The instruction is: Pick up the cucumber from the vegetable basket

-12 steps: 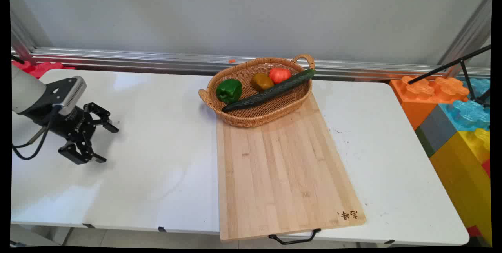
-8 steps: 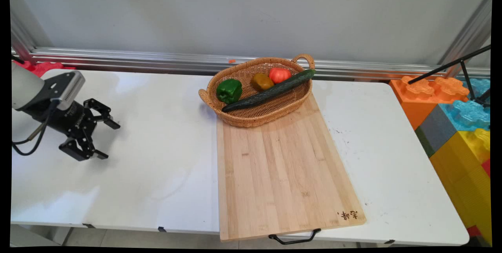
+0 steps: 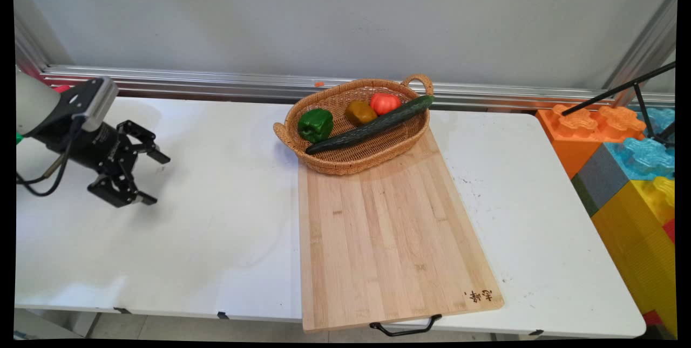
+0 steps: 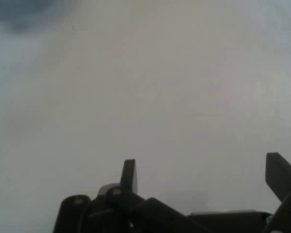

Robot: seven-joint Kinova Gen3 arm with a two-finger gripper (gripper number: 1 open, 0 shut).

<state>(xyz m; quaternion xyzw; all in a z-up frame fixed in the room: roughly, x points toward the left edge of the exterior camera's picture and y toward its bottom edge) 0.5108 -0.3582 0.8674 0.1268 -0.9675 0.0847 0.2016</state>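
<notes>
Black gripper [image 3: 153, 178], fingers spread w/ nothing in it, hangs over table [image 3: 216, 218] at left (far from basket [image 3: 345, 162]). Veg untouched, board [image 3: 388, 240] bare.

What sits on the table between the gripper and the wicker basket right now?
Only bare white table, as the main view shows. The open gripper hangs at the left holding nothing; the wicker basket sits on the wooden board's far end.

high fixed view over table [image 3: 227, 218]; close hand view onto it
</notes>
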